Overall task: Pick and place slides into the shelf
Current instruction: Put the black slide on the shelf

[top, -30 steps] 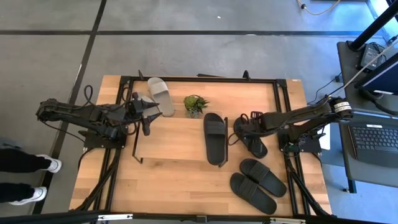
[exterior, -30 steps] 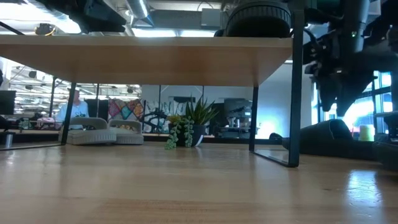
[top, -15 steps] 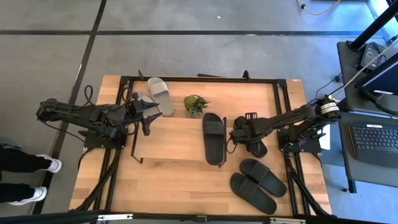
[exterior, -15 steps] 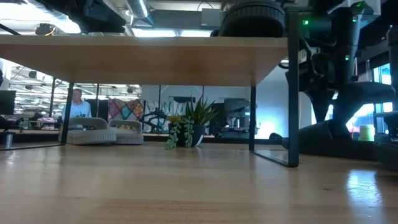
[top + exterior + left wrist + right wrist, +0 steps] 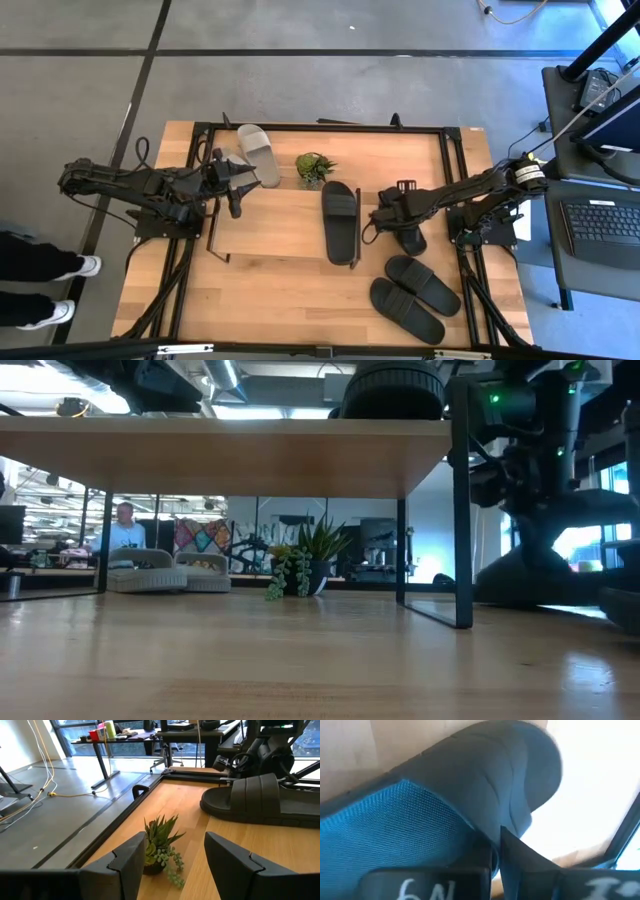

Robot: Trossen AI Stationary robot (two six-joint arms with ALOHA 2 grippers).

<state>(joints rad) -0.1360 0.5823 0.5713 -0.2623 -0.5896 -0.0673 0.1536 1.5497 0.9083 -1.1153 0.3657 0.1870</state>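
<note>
Left pincer (image 5: 237,188) hovers at the shelf's (image 5: 285,225) 9 o'clock edge, fingers apart, empty. 1 black slide (image 5: 339,220) lies on the shelf. Right pincer (image 5: 383,216), at 3 o'clock, is clamped on another black slide (image 5: 408,232).

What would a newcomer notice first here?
Probably the black slide lying on the shelf mid-table, with the right hand shut on another black slide beside it. Next, the green plant and a grey slide at the far edge, near the waiting left hand.
</note>
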